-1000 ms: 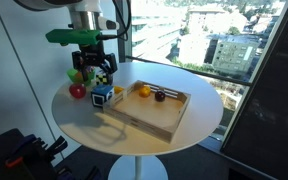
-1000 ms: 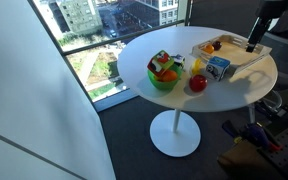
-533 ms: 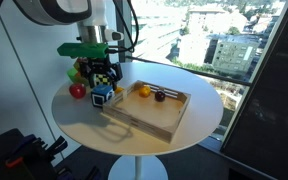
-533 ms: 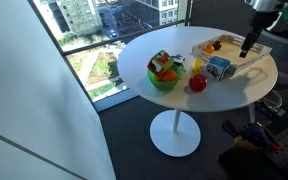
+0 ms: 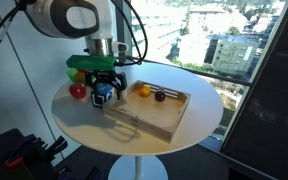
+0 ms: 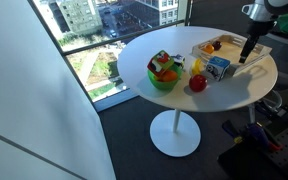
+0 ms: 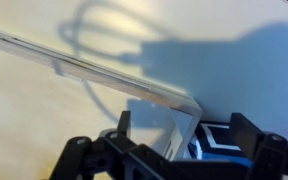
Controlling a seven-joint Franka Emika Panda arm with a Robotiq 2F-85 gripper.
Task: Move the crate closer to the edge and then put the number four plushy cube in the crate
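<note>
The wooden crate [image 5: 154, 115] sits on the round white table [image 5: 89, 128], with small fruit toys inside. The blue plushy cube [image 5: 102, 98] with white markings stands against the crate's corner. My gripper [image 5: 105, 88] is open and low over that corner, partly hiding the cube. In the wrist view the crate's corner wall [image 7: 134, 88] and the cube [image 7: 222, 142] lie between my fingers [image 7: 184, 138]. The other exterior view shows the gripper [image 6: 245, 52], the crate [image 6: 229, 55] and the cube [image 6: 218, 68].
A green bowl of toy fruit [image 5: 79, 68] and a red apple [image 5: 77, 91] sit beside the cube; they also show in an exterior view, bowl [image 6: 165, 76] and apple [image 6: 197, 84]. The table edge [image 6: 154, 108] drops off all round. A window runs behind.
My gripper has come down toward the crate's corner and the cube. It stays open. The crate and cube have not moved.
</note>
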